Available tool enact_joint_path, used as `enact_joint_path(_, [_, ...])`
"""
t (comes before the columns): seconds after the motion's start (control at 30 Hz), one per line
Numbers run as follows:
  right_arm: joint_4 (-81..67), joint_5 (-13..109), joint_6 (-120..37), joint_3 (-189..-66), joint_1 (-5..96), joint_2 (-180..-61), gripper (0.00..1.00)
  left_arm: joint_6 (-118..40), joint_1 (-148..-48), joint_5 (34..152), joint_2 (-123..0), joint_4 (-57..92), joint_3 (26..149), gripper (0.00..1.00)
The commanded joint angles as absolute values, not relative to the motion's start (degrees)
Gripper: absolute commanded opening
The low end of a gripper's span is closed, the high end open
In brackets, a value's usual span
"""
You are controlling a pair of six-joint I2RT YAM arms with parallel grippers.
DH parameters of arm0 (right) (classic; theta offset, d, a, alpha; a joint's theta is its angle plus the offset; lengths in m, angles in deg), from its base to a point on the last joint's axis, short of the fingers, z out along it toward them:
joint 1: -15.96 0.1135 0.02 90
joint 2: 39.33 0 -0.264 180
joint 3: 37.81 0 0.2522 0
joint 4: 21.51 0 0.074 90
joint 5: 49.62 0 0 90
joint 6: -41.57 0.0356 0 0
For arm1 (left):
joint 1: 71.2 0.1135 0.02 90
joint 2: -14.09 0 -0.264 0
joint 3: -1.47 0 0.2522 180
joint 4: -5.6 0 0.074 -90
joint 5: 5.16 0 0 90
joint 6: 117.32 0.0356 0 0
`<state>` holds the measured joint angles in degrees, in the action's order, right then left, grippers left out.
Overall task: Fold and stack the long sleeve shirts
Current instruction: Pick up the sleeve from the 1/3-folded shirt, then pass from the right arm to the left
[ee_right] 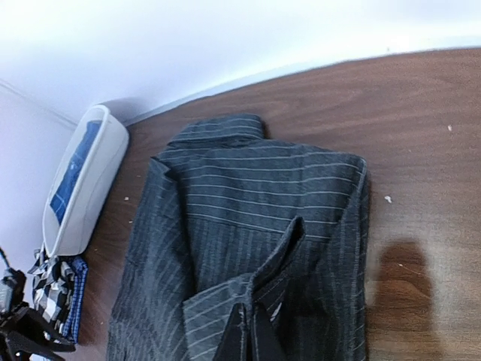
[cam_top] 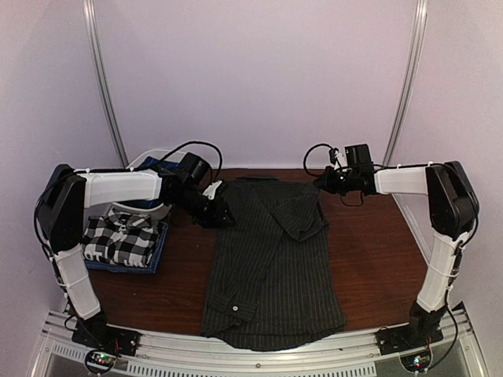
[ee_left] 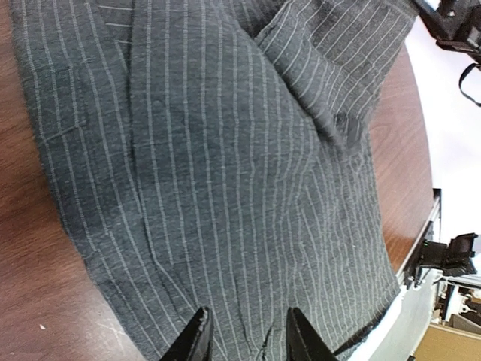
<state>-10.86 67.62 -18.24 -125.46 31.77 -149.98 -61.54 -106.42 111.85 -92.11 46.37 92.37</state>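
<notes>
The dark charcoal pinstriped shirt (cam_top: 271,259) lies lengthwise on the middle of the table, collar at the far end, with one sleeve folded across its upper right. My left gripper (cam_top: 214,210) is open at the shirt's upper left edge; in the left wrist view (ee_left: 248,335) its fingertips (ee_left: 197,332) straddle flat pinstriped cloth (ee_left: 225,165). My right gripper (cam_top: 322,182) is shut on a raised fold of the sleeve, seen in the right wrist view (ee_right: 252,335). The black-and-white checked shirt (cam_top: 119,238) lies folded at the left on a folded dark blue shirt (cam_top: 157,255).
A white bin (cam_top: 157,161) holding something blue stands at the far left behind the left arm; it also shows in the right wrist view (ee_right: 83,180). Bare brown table (cam_top: 369,251) lies right of the shirt. A metal rail (cam_top: 259,357) runs along the near edge.
</notes>
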Motion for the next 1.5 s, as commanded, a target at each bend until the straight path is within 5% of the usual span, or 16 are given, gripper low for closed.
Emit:
enact_joint_path(0.0, [-10.56,70.45,-21.90,-126.07,34.56,-141.06,0.00,-62.53,-105.92,116.73,-90.14,43.00,91.93,0.34])
enact_joint_path(0.8, [-8.70,75.41,-27.66,-110.64,62.25,-127.15,0.00,-60.94,-103.94,128.52,-81.37,38.06,79.63,0.52])
enact_joint_path(1.23, [-5.14,76.42,-35.50,-111.40,62.54,-128.09,0.00,-35.08,-110.17,115.92,-78.19,41.39,93.12,0.60])
enact_joint_path(1.47, [-6.98,75.00,-38.78,-109.54,62.54,-125.94,0.00,-19.92,-110.31,125.41,-81.62,40.11,94.83,0.60])
